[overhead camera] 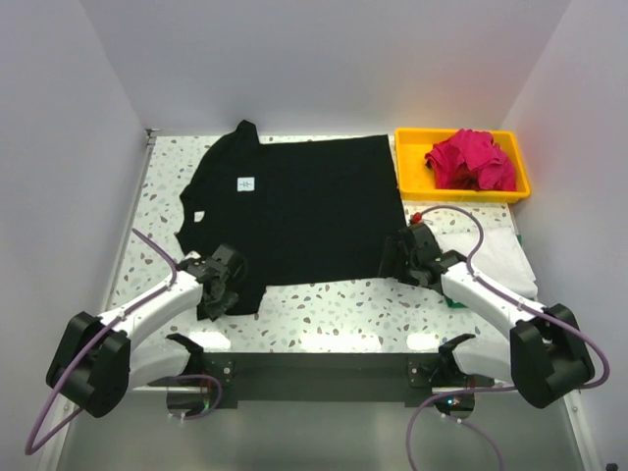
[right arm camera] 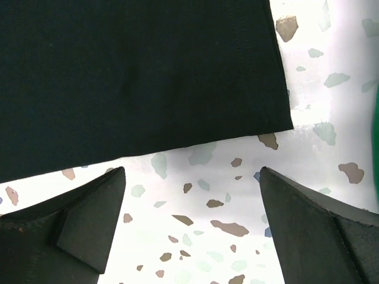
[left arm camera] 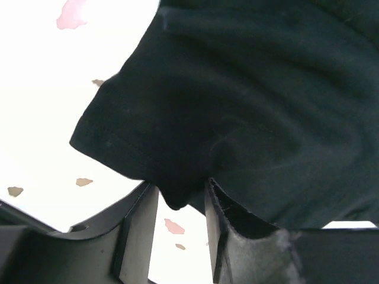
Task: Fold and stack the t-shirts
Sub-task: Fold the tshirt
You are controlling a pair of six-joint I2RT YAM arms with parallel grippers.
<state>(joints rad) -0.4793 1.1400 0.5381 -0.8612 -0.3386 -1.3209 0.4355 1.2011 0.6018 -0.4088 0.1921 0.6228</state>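
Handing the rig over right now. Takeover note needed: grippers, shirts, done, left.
Left gripper: closing on the near sleeve of the large black cloth t-shirt.
Right gripper: open, over the speckled table by that shirt's near hem corner.
Black shirt lies spread flat. Crumpled magenta cloth shirt sits in the yellow plastic tray. White cloth shirt lies under the right arm, with green cloth at its near edge.
Done: black shirt laid out. Left: folding, stacking.

Bare tabletop [overhead camera: 334,312] strip open at lower centre, black t-shirt [overhead camera: 304,211] covering the middle, yellow tray [overhead camera: 406,167] and white t-shirt [overhead camera: 500,257] crowding the right
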